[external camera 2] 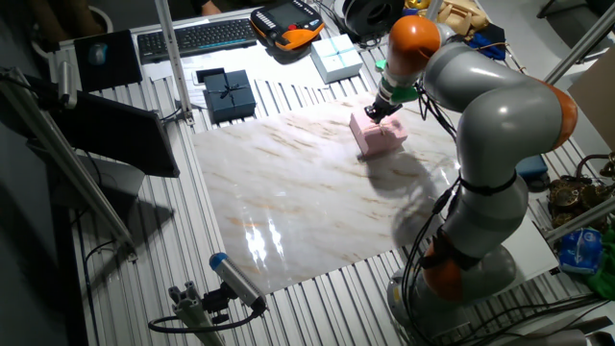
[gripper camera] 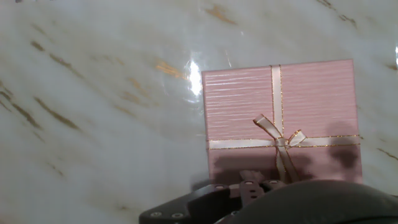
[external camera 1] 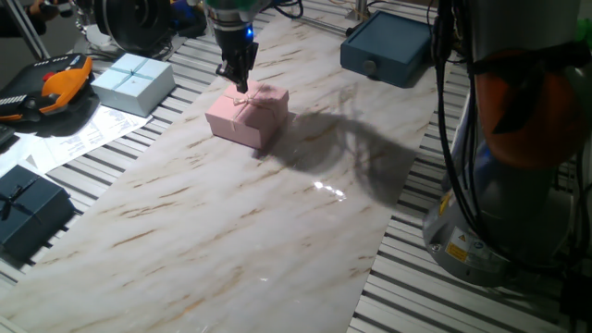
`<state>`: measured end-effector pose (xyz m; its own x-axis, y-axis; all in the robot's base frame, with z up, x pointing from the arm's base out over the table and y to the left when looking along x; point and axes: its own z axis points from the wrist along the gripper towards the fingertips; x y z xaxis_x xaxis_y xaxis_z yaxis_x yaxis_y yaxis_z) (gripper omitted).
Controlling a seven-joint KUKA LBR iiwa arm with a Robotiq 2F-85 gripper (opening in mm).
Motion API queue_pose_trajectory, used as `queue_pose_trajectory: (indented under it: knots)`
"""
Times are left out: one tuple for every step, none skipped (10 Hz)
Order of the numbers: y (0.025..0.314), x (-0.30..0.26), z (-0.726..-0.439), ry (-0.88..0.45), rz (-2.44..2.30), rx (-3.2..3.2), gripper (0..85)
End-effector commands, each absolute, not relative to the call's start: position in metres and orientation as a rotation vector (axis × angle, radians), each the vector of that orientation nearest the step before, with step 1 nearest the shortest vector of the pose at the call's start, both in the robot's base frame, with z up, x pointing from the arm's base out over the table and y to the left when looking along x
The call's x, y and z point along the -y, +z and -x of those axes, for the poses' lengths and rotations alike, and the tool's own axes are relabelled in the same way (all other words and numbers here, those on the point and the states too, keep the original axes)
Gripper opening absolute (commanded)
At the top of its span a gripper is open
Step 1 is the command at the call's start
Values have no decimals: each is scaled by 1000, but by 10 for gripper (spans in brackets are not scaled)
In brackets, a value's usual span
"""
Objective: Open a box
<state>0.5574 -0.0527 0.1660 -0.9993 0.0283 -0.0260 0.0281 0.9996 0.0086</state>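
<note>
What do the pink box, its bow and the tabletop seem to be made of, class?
Pink box: likely matte cardboard, fine ribbed lines across its lid.
Bow: thin satin-like ribbon, pale with glittery gold edges.
Tabletop: marble-look slab, possibly printed; glossy, reflecting a lamp.

**Hidden / cut off / unclear**

Hand view: gripper [gripper camera: 261,202] mostly off the bottom edge; only dark housing w/ screws shows, fingertips not visible, so jaw state can't be told. It covers the near edge of the box [gripper camera: 281,118].

One fixed view: gripper [external camera 1: 237,81] sits at the bow; fingers too dark & small to separate. Arm cut by top edge. Dark blue box [external camera 1: 30,215] clipped at left edge.

Other fixed view: box [external camera 2: 378,136] small, bow perhaps under the gripper [external camera 2: 381,111], not resolvable.
</note>
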Motion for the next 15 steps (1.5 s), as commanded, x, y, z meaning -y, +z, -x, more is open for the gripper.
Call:
queue_pose_trajectory:
  knots:
    - [166, 53, -557, 12, -50, -3127, 0]
    - [166, 53, -557, 10, -74, -3144, 0]
    - [166, 53, -557, -3, -106, -3156, 0]
    - [166, 53, -557, -39, -111, -3150, 0]
    - [166, 53, -557, -80, -106, -3147, 0]
    - [166, 53, -557, -114, -113, -3145, 0]
    - [166, 53, -557, -130, -137, -3138, 0]
    - [166, 53, -557, -154, -141, -3148, 0]
    - [166, 53, -557, -154, -149, -3115, 0]
    - [166, 53, -557, -163, -119, -3086, 0]
    - [166, 53, -557, -153, -65, -3068, 0]
    - [163, 57, -559, -133, 4, -3055, 0]
    - [157, 63, -561, -104, 45, -3049, 0]
    - [151, 69, -562, -83, 82, -3048, 0]
    - [147, 72, -564, -79, 107, -3048, 0]
